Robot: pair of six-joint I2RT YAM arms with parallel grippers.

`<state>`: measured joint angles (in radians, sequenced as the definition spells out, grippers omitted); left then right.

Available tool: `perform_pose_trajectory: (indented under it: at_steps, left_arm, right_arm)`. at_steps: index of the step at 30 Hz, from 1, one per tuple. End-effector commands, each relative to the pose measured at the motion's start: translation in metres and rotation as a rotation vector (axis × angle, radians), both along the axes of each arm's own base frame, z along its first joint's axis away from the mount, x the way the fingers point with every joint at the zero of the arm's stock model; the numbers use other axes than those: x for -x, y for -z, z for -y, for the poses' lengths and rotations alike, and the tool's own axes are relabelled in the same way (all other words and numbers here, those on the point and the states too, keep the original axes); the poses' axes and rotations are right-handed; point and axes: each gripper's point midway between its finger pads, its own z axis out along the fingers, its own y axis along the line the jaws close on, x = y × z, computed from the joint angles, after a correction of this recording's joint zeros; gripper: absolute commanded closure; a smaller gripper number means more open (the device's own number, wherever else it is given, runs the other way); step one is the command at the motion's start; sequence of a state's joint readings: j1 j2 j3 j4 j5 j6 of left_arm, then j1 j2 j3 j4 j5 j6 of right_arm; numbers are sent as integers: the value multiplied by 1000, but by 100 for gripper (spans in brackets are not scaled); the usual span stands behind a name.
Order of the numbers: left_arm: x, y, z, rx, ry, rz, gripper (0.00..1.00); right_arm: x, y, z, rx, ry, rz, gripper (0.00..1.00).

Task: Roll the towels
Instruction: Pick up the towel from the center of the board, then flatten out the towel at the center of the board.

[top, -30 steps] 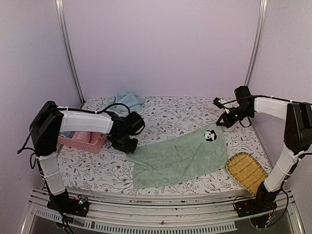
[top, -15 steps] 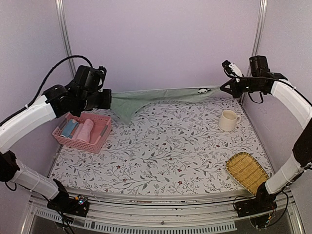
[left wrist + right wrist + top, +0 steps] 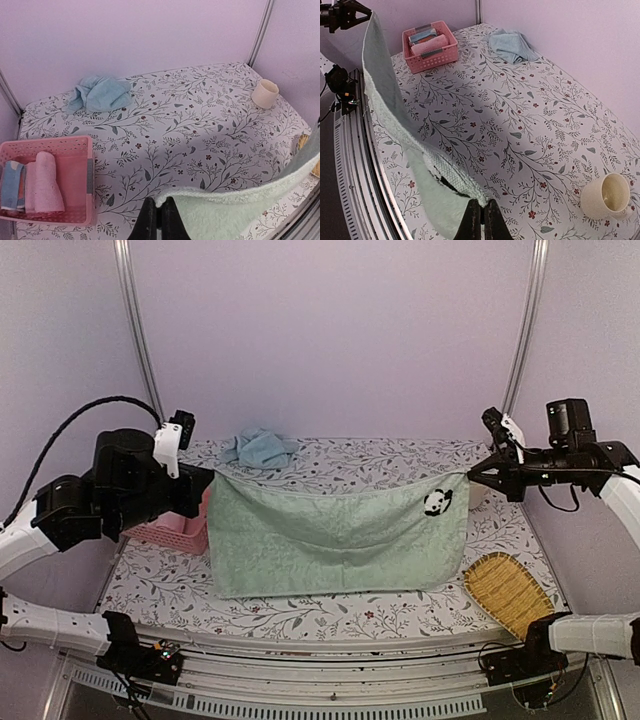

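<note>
A light green towel (image 3: 330, 535) with a panda patch (image 3: 433, 502) hangs stretched between my two grippers above the table, its lower edge near the table's front. My left gripper (image 3: 207, 477) is shut on its upper left corner, which shows in the left wrist view (image 3: 160, 205) with the towel (image 3: 240, 210) trailing right. My right gripper (image 3: 470, 473) is shut on the upper right corner; in the right wrist view (image 3: 480, 205) the towel (image 3: 385, 100) runs off to the left. A crumpled blue towel (image 3: 258, 447) lies at the back left, also in the left wrist view (image 3: 100, 93).
A pink basket (image 3: 170, 532) with rolled towels stands at the left, partly behind the left arm; its rim shows in the left wrist view (image 3: 50, 142). A cream cup (image 3: 264, 93) stands at the back right. A woven tray (image 3: 507, 590) lies at the front right.
The green towel lay flat on the table a second ago. Both grippers have lifted it and brought it forward, and it now hangs stretched between them.
</note>
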<state>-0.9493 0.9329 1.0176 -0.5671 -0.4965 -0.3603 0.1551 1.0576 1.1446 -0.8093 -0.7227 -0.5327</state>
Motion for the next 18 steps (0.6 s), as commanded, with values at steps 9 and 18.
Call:
perform_pose_trajectory:
  at_steps: [9,18]
  left_arm:
    - [-101,158,10,-263,-189,-321,100]
    - [-160,165,4,-310,-311,-378,51]
  right_arm:
    - [-141,150,1,158,160,-303,95]
    - [-195,159,6,182,297,-338,59]
